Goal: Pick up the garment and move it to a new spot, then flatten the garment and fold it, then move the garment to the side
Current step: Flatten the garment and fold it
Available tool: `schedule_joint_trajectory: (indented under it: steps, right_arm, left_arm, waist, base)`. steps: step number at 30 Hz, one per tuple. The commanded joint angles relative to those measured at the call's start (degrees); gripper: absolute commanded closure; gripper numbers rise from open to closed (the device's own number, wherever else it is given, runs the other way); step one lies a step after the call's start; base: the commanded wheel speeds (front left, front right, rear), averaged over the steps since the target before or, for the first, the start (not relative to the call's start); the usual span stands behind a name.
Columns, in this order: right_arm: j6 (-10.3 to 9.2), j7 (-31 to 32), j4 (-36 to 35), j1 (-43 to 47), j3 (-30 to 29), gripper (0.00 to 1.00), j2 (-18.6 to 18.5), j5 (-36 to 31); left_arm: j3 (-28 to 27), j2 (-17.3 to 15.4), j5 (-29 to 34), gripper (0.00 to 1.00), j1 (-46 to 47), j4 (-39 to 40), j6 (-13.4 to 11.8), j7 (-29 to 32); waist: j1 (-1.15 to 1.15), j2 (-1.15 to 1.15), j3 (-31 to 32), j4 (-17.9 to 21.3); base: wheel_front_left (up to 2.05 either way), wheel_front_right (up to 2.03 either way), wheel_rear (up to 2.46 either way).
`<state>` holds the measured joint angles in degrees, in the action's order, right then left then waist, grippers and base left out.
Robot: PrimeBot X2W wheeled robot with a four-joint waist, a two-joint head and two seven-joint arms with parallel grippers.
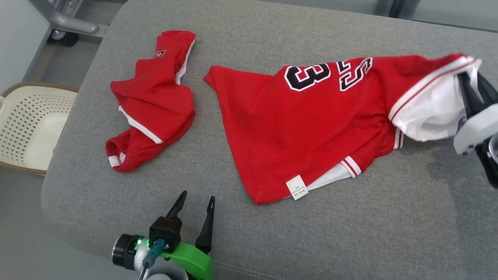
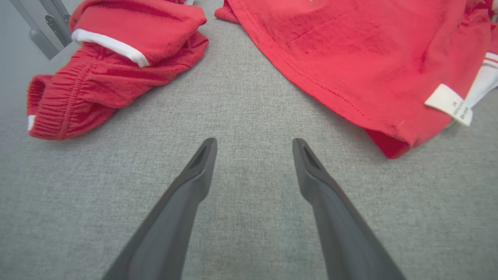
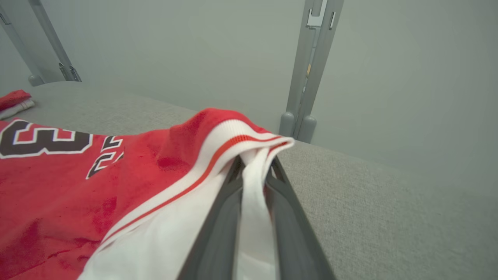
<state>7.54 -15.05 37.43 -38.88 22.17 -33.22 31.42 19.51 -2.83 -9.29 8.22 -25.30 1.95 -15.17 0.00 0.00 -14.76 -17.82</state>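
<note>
Red jersey (image 1: 311, 128) lay spread on the grey bench (image 1: 350, 241), its white-trimmed edge clamped between the fingers of the right gripper (image 1: 472, 83); the left gripper (image 1: 197, 195) hung with fingers apart, empty. I feared that thin bite might slip in a lift, or the trailing hem snag the shorts (image 1: 151, 105)

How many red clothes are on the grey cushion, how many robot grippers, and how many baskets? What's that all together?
Red clothes: 2 (jersey, shorts)
Robot grippers: 2 (left gripper, right gripper)
Baskets: 1 (basket)
Total: 5
</note>
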Motion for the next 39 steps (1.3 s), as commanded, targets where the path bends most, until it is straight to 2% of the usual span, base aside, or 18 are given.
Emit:
schedule_joint_trajectory:
  steps: [1,4,7,12,17,25,31,39]
  right_arm:
    - [-0.09,-0.15,4.36,2.97,-0.79,0.0,0.95,-0.21]
    - [-0.1,-0.19,9.62,3.52,-3.02,0.0,1.93,-2.23]
    - [-0.09,-0.16,10.94,7.34,-7.91,0.0,2.76,-3.94]
    - [-0.09,-0.19,6.3,14.25,-15.83,0.0,5.29,-7.08]
    - [-0.09,-0.18,-2.34,22.53,-21.04,0.0,10.49,-9.88]
    - [-0.09,-0.18,-13.35,28.5,-22.45,0.0,17.32,-14.85]
    - [-0.09,-0.19,-16.91,31.1,-22.61,0.0,21.36,-18.03]
    - [-0.09,-0.19,-19.41,34.58,-22.74,0.0,24.85,-21.33]
  left_arm:
    - [0.03,-0.13,-0.36,0.0,-0.53,-0.42,-0.42,0.05]
    - [-0.53,-0.15,-0.48,0.0,-1.46,-0.95,-0.71,0.05]
    - [-1.0,-0.1,-0.56,0.0,-1.87,-0.76,-0.7,0.05]
    - [-2.49,-0.14,0.23,0.0,-2.67,-0.72,-0.62,0.05]
    - [-4.7,-0.14,0.79,0.0,-3.27,-0.58,-0.97,0.05]
    - [-7.27,-0.14,0.63,0.0,-5.03,-0.03,-1.91,0.05]
    - [-8.2,-0.14,-0.54,0.0,-7.15,0.65,-1.95,0.05]
    - [-8.82,-0.14,-0.26,0.0,-9.85,2.18,-1.63,0.05]
  waist:
    - [0.0,0.0,0.71,-0.99]
    - [0.0,0.0,1.89,-0.33]
    - [0.0,0.0,3.03,1.32]
    - [0.0,0.0,5.19,5.44]
    - [0.0,0.0,7.32,9.35]
    - [0.0,0.0,10.16,12.33]
    - [0.0,0.0,12.75,14.19]
    - [0.0,0.0,15.23,16.65]
  base:
    - [0.0,0.0,0.0]
    - [0.0,0.0,0.0]
    - [0.0,0.0,0.0]
    - [0.0,0.0,0.0]
    - [0.0,0.0,0.0]
    - [0.0,0.0,0.0]
    - [0.0,0.0,0.0]
    - [0.0,0.0,0.0]
